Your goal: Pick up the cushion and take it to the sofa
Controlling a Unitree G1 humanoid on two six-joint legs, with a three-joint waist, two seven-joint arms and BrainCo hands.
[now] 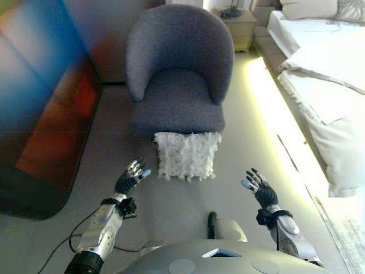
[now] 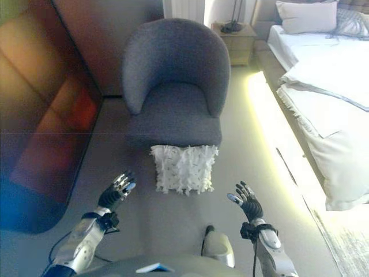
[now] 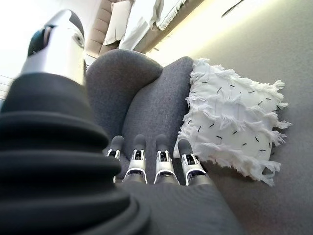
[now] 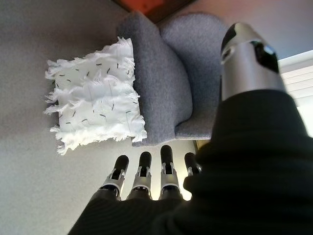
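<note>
A white fringed cushion [image 1: 187, 155] leans on the floor against the front of a grey armchair [image 1: 178, 74]. It also shows in the left wrist view [image 3: 232, 127] and the right wrist view [image 4: 95, 107]. My left hand [image 1: 130, 177] is open, left of the cushion and a short way from it. My right hand [image 1: 260, 187] is open, to the cushion's right and nearer me. Both hands are empty and touch nothing.
A bed with white bedding [image 1: 325, 74] runs along the right, with a lit strip at its base. A wooden nightstand [image 1: 239, 25] stands behind the armchair. A dark glossy panel [image 1: 45, 103] lines the left side. Grey carpet [image 1: 188, 200] lies between my hands.
</note>
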